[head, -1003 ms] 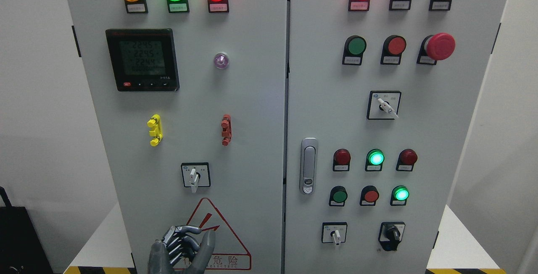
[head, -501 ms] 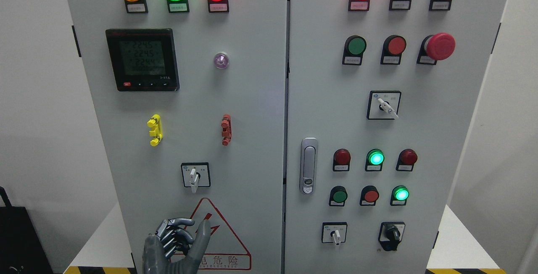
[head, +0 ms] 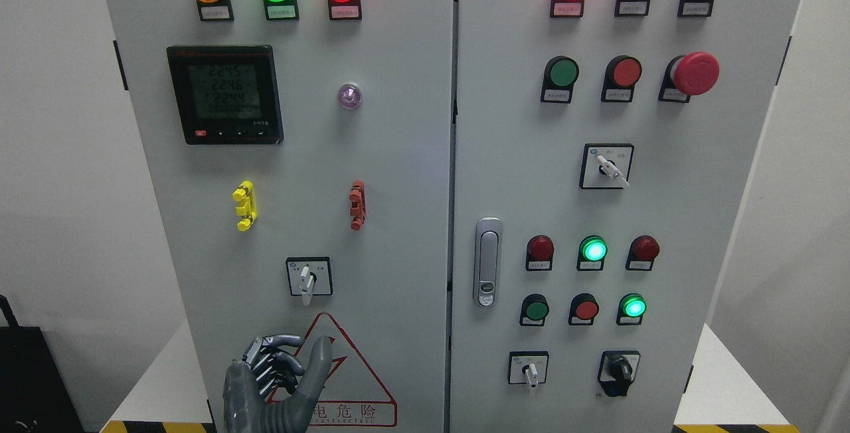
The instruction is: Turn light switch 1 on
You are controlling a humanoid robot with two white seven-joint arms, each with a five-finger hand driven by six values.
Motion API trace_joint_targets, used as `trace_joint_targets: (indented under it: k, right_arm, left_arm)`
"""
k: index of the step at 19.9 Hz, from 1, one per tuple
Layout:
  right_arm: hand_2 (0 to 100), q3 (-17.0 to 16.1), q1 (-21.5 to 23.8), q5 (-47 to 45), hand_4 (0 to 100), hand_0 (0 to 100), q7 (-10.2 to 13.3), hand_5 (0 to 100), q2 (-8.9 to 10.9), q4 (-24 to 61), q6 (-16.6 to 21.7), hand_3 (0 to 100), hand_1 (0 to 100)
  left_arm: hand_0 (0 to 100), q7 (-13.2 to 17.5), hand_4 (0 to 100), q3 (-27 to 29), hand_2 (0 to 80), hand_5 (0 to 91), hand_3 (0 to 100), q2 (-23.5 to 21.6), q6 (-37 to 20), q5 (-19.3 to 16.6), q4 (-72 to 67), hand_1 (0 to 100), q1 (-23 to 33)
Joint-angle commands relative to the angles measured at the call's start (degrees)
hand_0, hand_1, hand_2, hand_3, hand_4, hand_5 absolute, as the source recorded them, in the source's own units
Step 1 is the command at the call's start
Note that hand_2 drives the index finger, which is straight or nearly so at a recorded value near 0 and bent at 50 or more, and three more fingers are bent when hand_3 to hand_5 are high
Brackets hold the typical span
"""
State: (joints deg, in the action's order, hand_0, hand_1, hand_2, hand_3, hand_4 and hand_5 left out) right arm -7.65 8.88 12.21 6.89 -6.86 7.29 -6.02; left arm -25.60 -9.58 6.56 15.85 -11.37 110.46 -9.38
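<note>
A: What fills the view?

B: A grey two-door control cabinet, its doors carrying lamps, push buttons, a digital meter and several rotary selectors.

A: And the step in hand?

B: The approach, by the look of it. The left hand shows at the bottom edge, over the red warning triangle, fingers curled inward, thumb raised, holding nothing. The right hand is out of view.

A: Where is light switch 1?

B: Labels are too small to read. The likeliest candidate is the selector switch just above the hand, handle pointing down.

A: The next move?

B: Probably rising to pinch that handle and twist it.
</note>
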Motion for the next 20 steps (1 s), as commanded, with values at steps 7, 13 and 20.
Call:
trace_joint_targets:
  k: [7, 13, 20]
  right_arm:
    - [0, 0.00, 0.00, 0.01, 0, 5, -0.04, 0, 0.00, 0.00, 0.04, 0, 0]
    - [0, 0.00, 0.00, 0.01, 0, 5, 0.05, 0, 0.00, 0.00, 0.04, 0, 0]
    - [0, 0.00, 0.00, 0.01, 0, 5, -0.04, 0, 0.00, 0.00, 0.04, 0, 0]
  left_arm:
    - [0, -0.16, 87, 0.00, 53.0, 78.7, 85, 0.82, 2.70, -0.32, -0.34, 62, -3.62]
    - [0, -0.59, 88, 0.17, 53.2, 78.9, 85, 0.91, 2.87, -0.32, -0.25, 62, -4.50]
    - [0, -0.95, 88, 0.43, 53.9, 79.7, 86, 0.82, 4.28, -0.32, -0.16, 62, -5.03]
